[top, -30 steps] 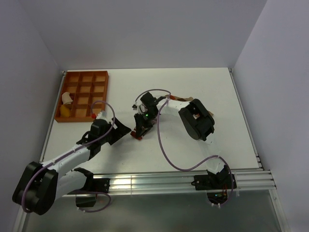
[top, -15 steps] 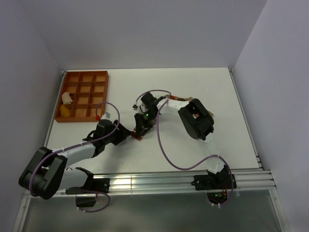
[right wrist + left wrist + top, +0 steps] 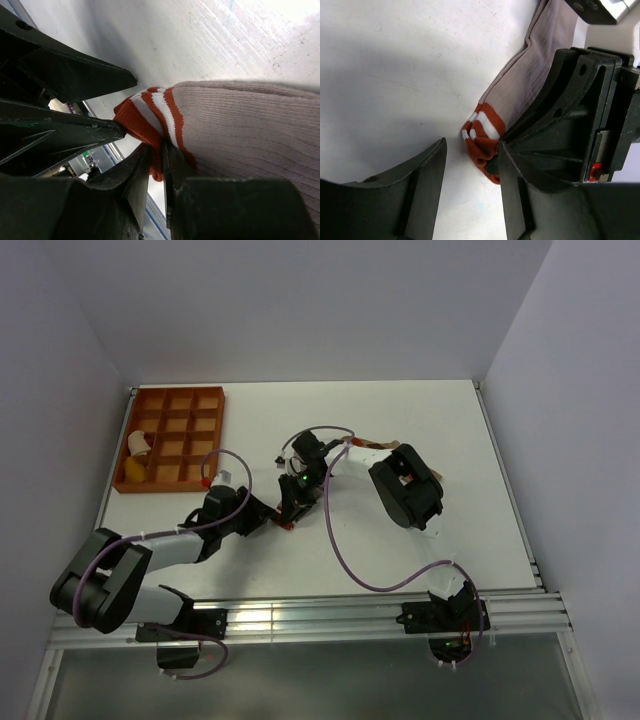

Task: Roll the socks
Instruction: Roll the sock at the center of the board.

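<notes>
The grey-brown sock [image 3: 530, 75] lies flat on the white table, its red-and-white striped cuff [image 3: 482, 132] pointing at the left arm. My right gripper [image 3: 162, 165] is shut on the cuff's red edge; it shows as a black block in the left wrist view [image 3: 570, 125]. My left gripper [image 3: 470, 200] is open, its jaws on either side of the cuff's end, and the right finger [image 3: 515, 195] is almost touching the cuff. In the top view both grippers meet at the table's middle, left [image 3: 266, 517] and right [image 3: 290, 515]. The argyle sock shows only as a tan edge [image 3: 375, 440] behind the right arm.
An orange compartment tray [image 3: 205, 430] stands at the back left with a white and a yellow item in it. Metal rails [image 3: 300, 615] run along the near edge. Purple cables loop over both arms. Walls close in the table on three sides.
My left gripper has moved down a little, to the sock's cuff. The right gripper and the sock have stayed where they were.
</notes>
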{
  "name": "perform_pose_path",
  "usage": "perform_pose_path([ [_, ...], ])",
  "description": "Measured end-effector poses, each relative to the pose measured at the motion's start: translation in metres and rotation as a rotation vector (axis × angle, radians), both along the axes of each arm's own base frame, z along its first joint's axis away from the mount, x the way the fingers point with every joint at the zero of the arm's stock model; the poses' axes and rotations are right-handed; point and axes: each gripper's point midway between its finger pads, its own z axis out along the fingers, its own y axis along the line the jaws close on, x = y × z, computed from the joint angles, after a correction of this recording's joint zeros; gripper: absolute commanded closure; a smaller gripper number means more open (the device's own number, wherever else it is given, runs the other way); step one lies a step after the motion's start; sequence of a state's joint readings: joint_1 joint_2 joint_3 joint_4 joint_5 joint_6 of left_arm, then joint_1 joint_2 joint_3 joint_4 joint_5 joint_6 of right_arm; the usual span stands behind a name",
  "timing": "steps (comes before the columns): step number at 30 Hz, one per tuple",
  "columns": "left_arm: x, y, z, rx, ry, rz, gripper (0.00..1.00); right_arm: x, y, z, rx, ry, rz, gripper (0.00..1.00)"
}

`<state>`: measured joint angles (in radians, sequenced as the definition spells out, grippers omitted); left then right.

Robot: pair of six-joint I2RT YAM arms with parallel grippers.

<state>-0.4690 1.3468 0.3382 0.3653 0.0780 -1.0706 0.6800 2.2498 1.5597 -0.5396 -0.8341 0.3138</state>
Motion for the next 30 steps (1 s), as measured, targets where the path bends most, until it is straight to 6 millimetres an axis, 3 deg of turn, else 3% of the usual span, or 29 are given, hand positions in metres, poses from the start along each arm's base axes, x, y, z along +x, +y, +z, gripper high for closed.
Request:
perform_pose_path([
  [19, 0.0038, -0.0074, -0.0044, 0.007, 0.013, 0.002, 0.66, -0.0003, 0.0018, -0.0002, 0.005, 0.017, -0.005, 0.76],
  [30, 0.007, -0.0095, -0.007, 0.026, 0.036, 0.003, 0.97, 0.0004, 0.0029, 0.0, 0.005, 0.023, -0.015, 0.71],
])
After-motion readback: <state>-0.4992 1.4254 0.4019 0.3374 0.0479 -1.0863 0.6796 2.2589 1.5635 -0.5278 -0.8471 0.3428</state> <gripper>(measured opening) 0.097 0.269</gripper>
